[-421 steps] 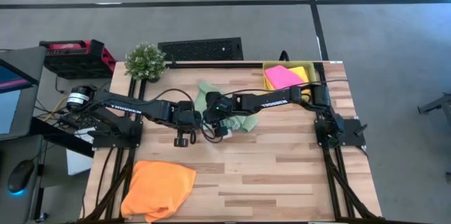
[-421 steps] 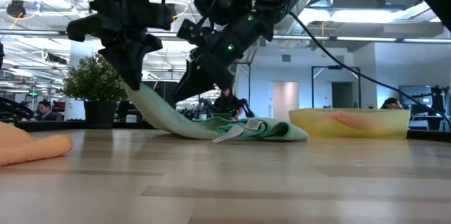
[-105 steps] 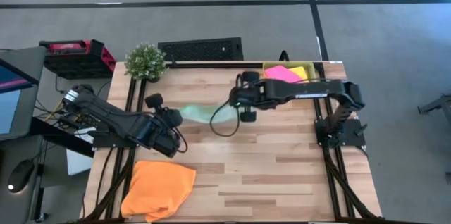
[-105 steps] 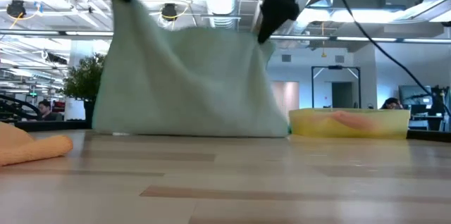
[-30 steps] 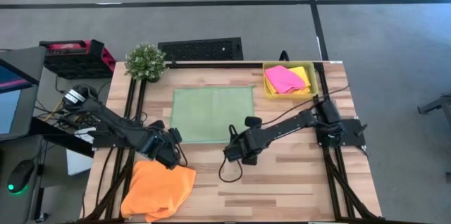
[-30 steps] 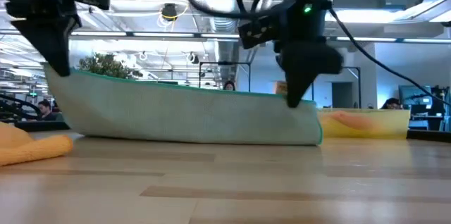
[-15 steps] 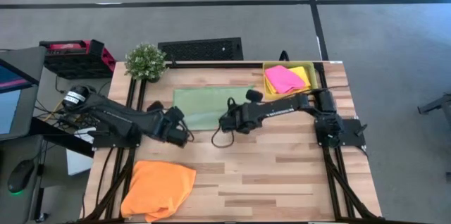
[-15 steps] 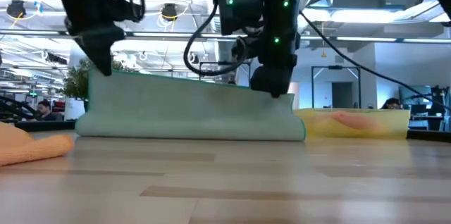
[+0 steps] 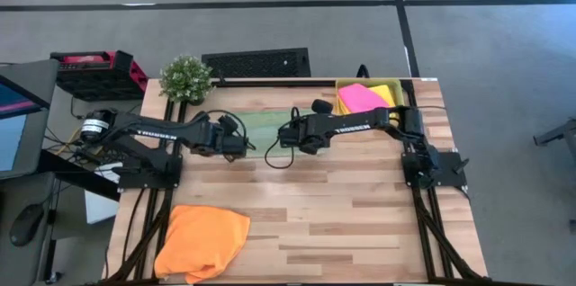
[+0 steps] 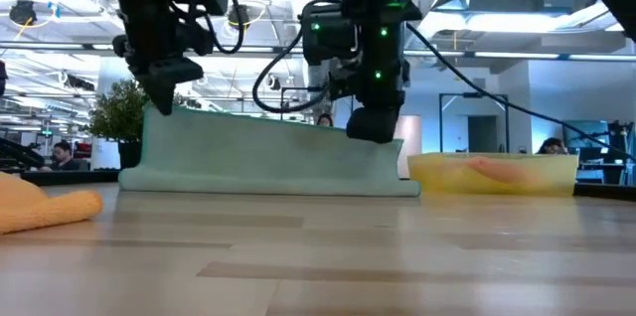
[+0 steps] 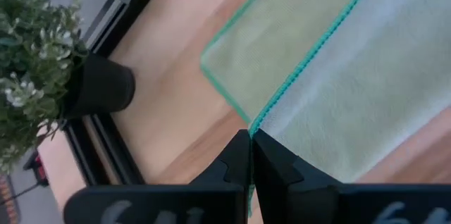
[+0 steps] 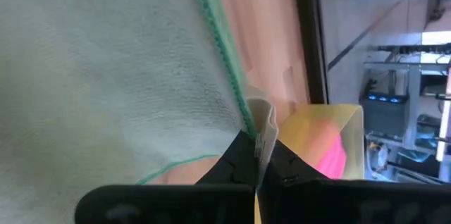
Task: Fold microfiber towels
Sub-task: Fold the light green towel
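The pale green microfiber towel (image 10: pixel 268 155), teal-edged, stood doubled over at the table's (image 9: pixel 360 223) far middle, its raised edge pinched shut by the left gripper (image 11: pixel 250 139) and right gripper (image 12: pixel 256 143) at either corner.

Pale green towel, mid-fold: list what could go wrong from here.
1. The left gripper and right gripper each pinch only a corner of the pale green towel; a slip would likely drop the raised edge crooked.
2. The lifted edge slants between them, so the halves may land misaligned.
3. The right arm works close to the yellow tray and could nudge it.
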Tool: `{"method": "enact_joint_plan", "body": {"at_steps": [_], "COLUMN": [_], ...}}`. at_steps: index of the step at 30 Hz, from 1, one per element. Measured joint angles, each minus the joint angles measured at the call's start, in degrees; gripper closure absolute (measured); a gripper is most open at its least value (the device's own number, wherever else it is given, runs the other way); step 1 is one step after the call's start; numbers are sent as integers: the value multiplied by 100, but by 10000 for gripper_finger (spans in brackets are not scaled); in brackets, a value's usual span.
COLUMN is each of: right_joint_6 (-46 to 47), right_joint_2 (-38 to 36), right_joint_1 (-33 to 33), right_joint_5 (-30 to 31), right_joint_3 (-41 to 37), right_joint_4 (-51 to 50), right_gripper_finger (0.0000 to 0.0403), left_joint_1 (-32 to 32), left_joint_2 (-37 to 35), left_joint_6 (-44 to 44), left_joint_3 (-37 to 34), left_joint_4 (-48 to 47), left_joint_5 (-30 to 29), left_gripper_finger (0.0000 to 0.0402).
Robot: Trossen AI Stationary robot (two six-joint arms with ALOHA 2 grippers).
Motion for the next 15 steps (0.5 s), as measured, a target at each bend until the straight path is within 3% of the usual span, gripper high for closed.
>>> {"method": "enact_joint_plan", "body": {"at_steps": [15], "right_joint_6": [-312], "right_joint_2": [-20], "right_joint_1": [-484], "right_joint_5": [-242], "right_joint_3": [10], "right_joint_4": [138], "right_gripper_finger": [360], "left_joint_1": [660], "left_joint_2": [0], "left_joint_6": [515], "left_joint_3": [0], "left_joint_4": [498], "left_joint_5": [28], "left_gripper_finger": [379]}}
